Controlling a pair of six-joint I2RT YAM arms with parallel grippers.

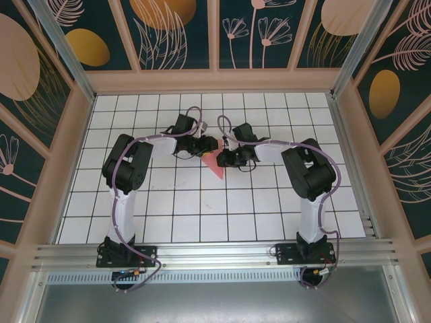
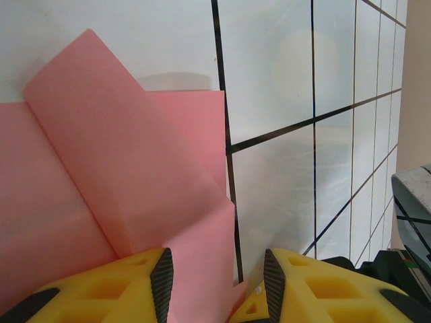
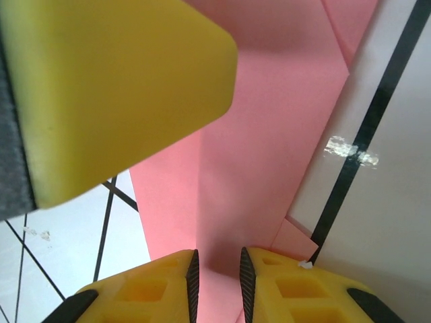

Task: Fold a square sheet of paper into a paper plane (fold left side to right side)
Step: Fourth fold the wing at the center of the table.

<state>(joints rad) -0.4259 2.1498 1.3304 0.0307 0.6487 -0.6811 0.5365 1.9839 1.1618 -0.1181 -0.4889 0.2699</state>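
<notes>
Salmon-pink folded paper sheet (image 1: pixel 214 166) at mid-table from the top camera, on the white grid table (image 1: pixel 175 215), sharp tip pointing toward the arm bases. Far part hidden under the 2 grippers. Left gripper (image 1: pixel 206 147) at the sheet's far left edge, right gripper (image 1: pixel 227 159) at its right edge, the 2 nearly meeting above the paper. Left arm (image 1: pixel 124 168) and right arm (image 1: pixel 310 171) both bent inward from their bases. Jaw states too small to read from up here.

From the left wrist: left gripper (image 2: pixel 217 286) low over the table (image 2: pixel 283 81), its 2 yellow fingers (image 2: pixel 121 293) clearly apart, clamped on nothing. Folded paper sheet (image 2: pixel 121 168) across the left half, 1 flap turned over diagonally on top of the flat layer, its upper corner over white tile. Paper edge reaching into the gap between the jaws beside the left pad, with a strip of bare tile between the paper and the right pad. Dark grey machine part (image 2: pixel 412 208) at the right edge.

From the right wrist: right gripper (image 3: pixel 217 282) directly above the folded paper sheet (image 3: pixel 269 134), jaws close together with only a narrow slit, pink showing through it. Pinching a fold or merely standing over the paper: cannot tell. Large yellow finger block (image 3: pixel 114 87) with a dark grey side in the upper left, above the paper. Layered paper edges on the right, just beside a black grid line (image 3: pixel 357 161) of the table (image 3: pixel 397 222).
</notes>
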